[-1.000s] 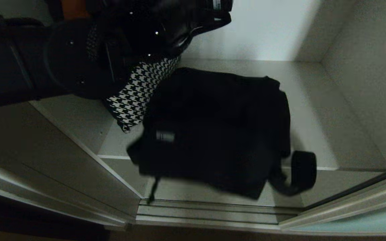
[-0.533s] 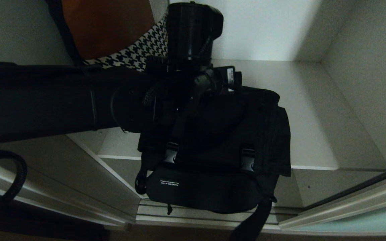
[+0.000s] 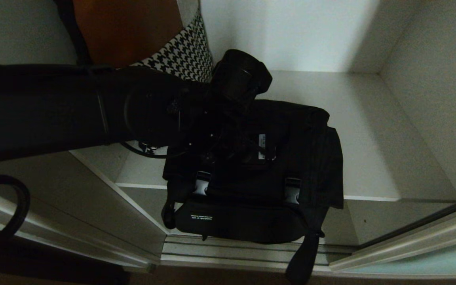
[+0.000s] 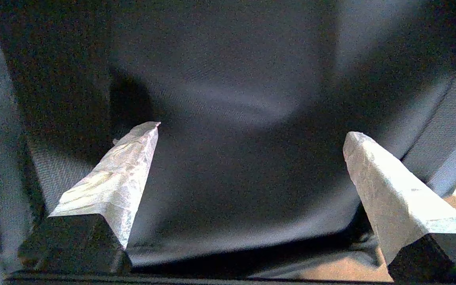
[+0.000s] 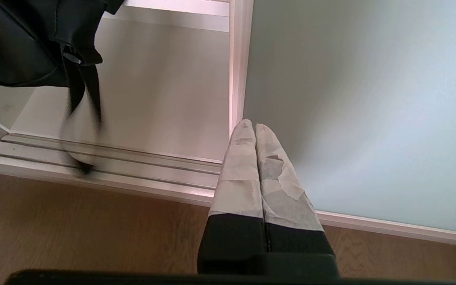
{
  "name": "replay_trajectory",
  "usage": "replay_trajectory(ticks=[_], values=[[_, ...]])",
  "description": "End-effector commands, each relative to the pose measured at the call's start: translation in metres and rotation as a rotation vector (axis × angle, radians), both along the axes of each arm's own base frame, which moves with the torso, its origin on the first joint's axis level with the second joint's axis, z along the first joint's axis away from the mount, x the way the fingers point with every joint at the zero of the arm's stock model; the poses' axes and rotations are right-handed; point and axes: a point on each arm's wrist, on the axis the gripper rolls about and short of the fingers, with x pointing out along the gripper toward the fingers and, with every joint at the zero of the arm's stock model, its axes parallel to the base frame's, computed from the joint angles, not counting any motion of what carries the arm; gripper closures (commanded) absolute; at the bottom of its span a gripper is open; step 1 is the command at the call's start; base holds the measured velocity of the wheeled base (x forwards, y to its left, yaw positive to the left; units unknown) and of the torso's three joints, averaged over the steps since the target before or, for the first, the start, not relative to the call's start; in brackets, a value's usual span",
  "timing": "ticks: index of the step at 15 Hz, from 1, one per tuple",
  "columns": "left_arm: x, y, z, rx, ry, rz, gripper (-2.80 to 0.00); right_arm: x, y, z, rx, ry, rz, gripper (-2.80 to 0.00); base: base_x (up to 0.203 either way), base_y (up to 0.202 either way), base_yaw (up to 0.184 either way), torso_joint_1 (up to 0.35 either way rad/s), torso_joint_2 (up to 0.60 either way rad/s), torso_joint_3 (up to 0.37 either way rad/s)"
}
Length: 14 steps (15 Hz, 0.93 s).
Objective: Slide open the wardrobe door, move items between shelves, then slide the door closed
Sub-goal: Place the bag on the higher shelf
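Left gripper (image 4: pixel 251 128) is held with its two taped fingers (image 4: pixel 117 186) wide apart, and nothing is clamped between them. In the left wrist view only dark cloth of the black bag (image 4: pixel 232 99) is seen ahead of the fingertips and between them; whether the tips touch the cloth cannot be told. In the head view the left arm (image 3: pixel 54 107) is stretched level from the left side into the wardrobe, and its wrist is bent downward, so that the gripper is pointed down at the top of the bag.

Directly under the gripper the black bag (image 3: pixel 307 150) is lying on the shelf (image 3: pixel 370 130). Its front part, with two buckles (image 3: pixel 293 190), is hanging over the front edge of the shelf, toward the robot from the gripper, and a webbing strap (image 3: pixel 303 257) is dangling lower still, past the door track (image 3: pixel 244 253). Behind the arm, a houndstooth cloth (image 3: pixel 186 55) and a brown item (image 3: pixel 125 27) are seen.

Right gripper (image 5: pixel 255 126) is kept low outside the wardrobe, above the wood floor (image 5: pixel 73 229), with its fingers pressed together and empty. Just beyond its tips the sliding wardrobe door (image 5: pixel 362 111) of frosted glass is standing, pushed to the side, so the compartment with the bag is open.
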Motion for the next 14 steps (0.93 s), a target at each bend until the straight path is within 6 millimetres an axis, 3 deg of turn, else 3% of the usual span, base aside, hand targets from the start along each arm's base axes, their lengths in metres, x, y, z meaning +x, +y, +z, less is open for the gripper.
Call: replay_trajectory(ticks=[1, 5, 6, 10, 14], values=[[0.009, -0.002, -0.007, 0.024, 0.032, 0.005, -2.80, 0.000, 0.000, 0.000, 0.000, -0.001, 0.001, 0.00, 0.000, 0.000, 0.000, 0.000, 0.00, 0.000], [0.043, -0.013, -0.032, 0.018, 0.008, 0.029, -2.80, 0.000, 0.000, 0.000, 0.000, -0.001, 0.001, 0.00, 0.000, 0.000, 0.000, 0.000, 0.00, 0.000], [0.050, -0.016, -0.034, -0.015, -0.026, 0.039, 0.00, 0.000, 0.000, 0.000, 0.000, -0.001, 0.001, 0.00, 0.000, 0.000, 0.000, 0.000, 0.00, 0.000], [0.046, -0.010, -0.004, -0.148, -0.128, 0.065, 0.00, 0.000, 0.000, 0.000, 0.000, -0.001, 0.001, 0.00, 0.000, 0.000, 0.000, 0.000, 0.00, 0.000], [0.059, -0.004, -0.003, -0.124, -0.185, 0.059, 0.00, 0.000, 0.000, 0.000, 0.000, -0.001, 0.001, 0.00, 0.000, 0.000, 0.000, 0.000, 0.00, 0.000]])
